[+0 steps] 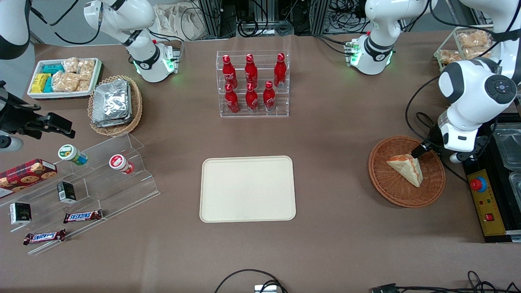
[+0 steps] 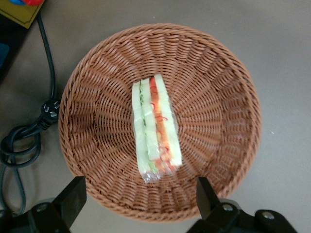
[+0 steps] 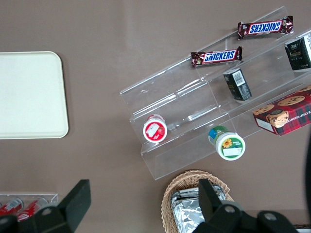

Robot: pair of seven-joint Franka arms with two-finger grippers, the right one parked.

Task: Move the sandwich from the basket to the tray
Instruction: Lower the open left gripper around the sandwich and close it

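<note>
The sandwich (image 1: 407, 169) (image 2: 156, 128), a clear-wrapped wedge of white bread with orange and green filling, lies in the round reddish-brown basket (image 1: 380, 181) (image 2: 92, 97) toward the working arm's end of the table. My left gripper (image 1: 421, 151) (image 2: 140, 196) hangs well above the basket, a little farther from the front camera than the sandwich. It is open, with its black fingers (image 2: 73, 194) spread wide and nothing between them. The cream tray (image 1: 247, 189) (image 3: 29, 94) lies bare at the table's middle.
A rack of red bottles (image 1: 252, 83) stands farther from the front camera than the tray. A control box with a red button (image 1: 479, 184) and black cables (image 2: 29, 136) lie beside the basket. A tan basket of foil packets (image 1: 115, 103) and a clear shelf of snacks (image 1: 81, 183) sit toward the parked arm's end.
</note>
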